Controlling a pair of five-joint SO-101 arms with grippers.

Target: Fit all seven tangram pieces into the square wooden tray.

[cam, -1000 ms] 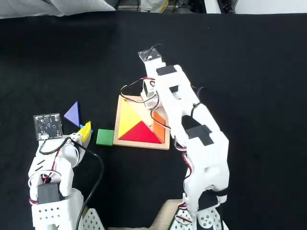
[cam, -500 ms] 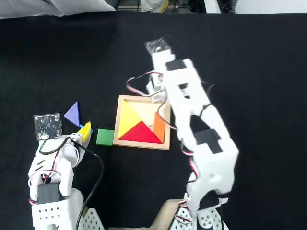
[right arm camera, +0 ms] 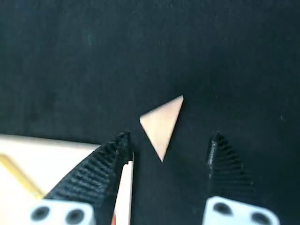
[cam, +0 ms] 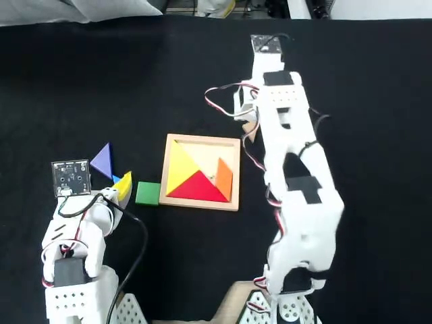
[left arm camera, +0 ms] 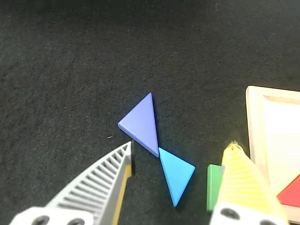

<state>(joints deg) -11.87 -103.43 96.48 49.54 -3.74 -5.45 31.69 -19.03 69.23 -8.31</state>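
The square wooden tray (cam: 202,203) holds a yellow triangle (cam: 179,166), a red triangle (cam: 198,187) and an orange piece (cam: 223,177). Just off the tray's far right corner, a pale pink triangle (right arm camera: 161,124) lies on the black cloth between the open fingers of my right gripper (right arm camera: 169,137). That gripper (cam: 248,125) hangs over this spot in the high view. Left of the tray lie a purple triangle (left arm camera: 140,125), a blue triangle (left arm camera: 176,173) and a green square (left arm camera: 213,186). My left gripper (left arm camera: 180,147) stands open over the blue triangle, holding nothing.
The right arm (cam: 297,196) stretches along the tray's right side. A tray corner (right arm camera: 42,157) shows beside the right gripper's finger. Black cloth covers the whole table (cam: 81,88), with free room at the back and far right.
The right arm has swung from over the middle of the tray's far edge to beyond its far right corner, above the pink triangle. The left arm has barely moved.
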